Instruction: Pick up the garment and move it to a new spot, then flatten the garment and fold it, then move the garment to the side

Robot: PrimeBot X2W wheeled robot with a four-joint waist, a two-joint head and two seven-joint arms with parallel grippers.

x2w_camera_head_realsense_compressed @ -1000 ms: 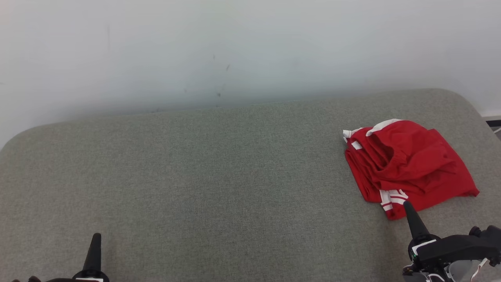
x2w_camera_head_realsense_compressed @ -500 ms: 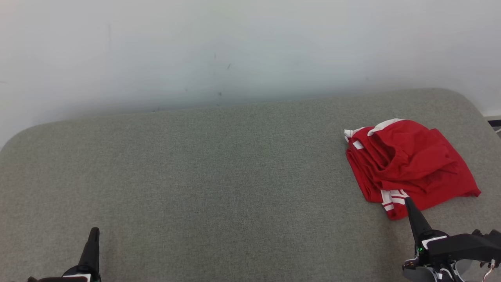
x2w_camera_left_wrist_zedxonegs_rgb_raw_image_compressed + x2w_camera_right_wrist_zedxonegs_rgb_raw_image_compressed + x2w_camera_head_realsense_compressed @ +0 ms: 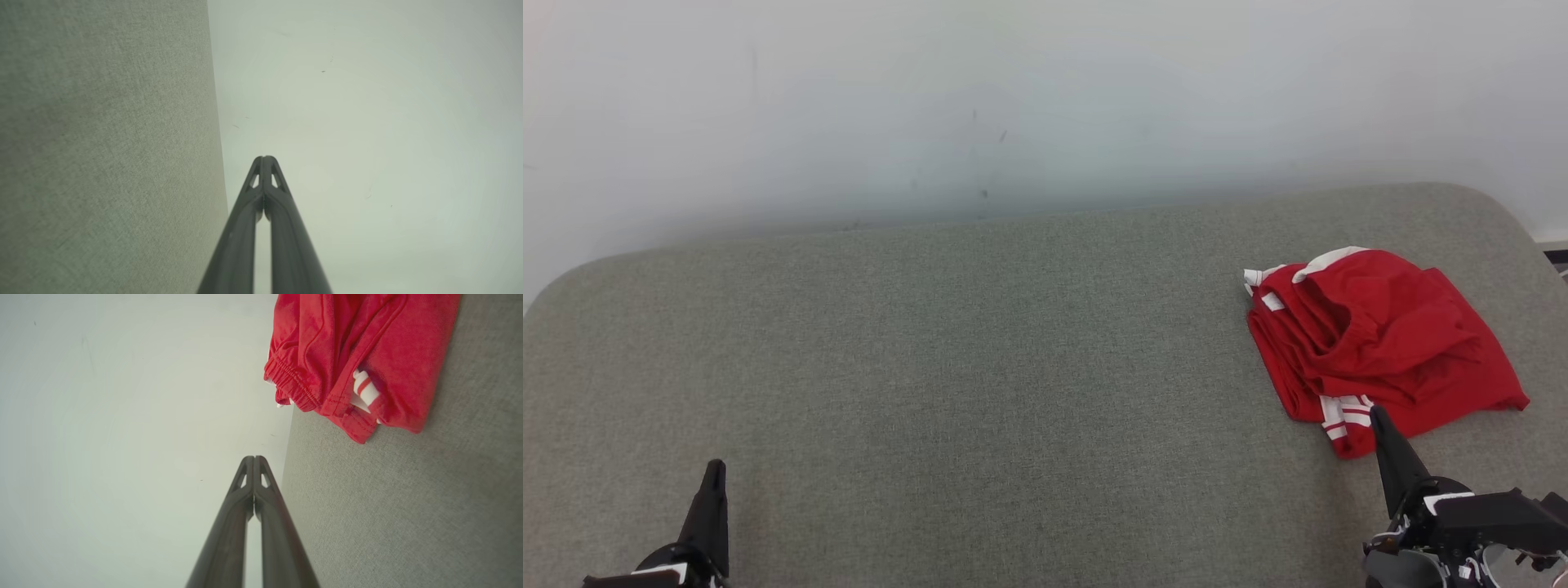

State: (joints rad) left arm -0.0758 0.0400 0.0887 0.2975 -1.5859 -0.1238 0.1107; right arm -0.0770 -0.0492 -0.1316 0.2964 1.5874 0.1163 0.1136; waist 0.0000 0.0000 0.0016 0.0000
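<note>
Shorts [image 3: 1380, 343], red with white trim, lie bunched at the right of the grey surface [image 3: 980, 367], with the clenched, empty right hand [image 3: 1379, 415] just beside their near hem. To lift them cleanly, it should probably spread first and pinch through several layers. The left hand [image 3: 715, 469], also clenched, sits well apart.

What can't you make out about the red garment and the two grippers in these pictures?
- Head view: the red garment lies in layers; its own folds hide the lower ones and its full shape.
- Right wrist view: the top edge cuts off the garment's far part.
- Head view: the bottom edge cuts off the bases of the left gripper and right gripper.
- Head view: the dark specks on the wall are too small to identify.
</note>
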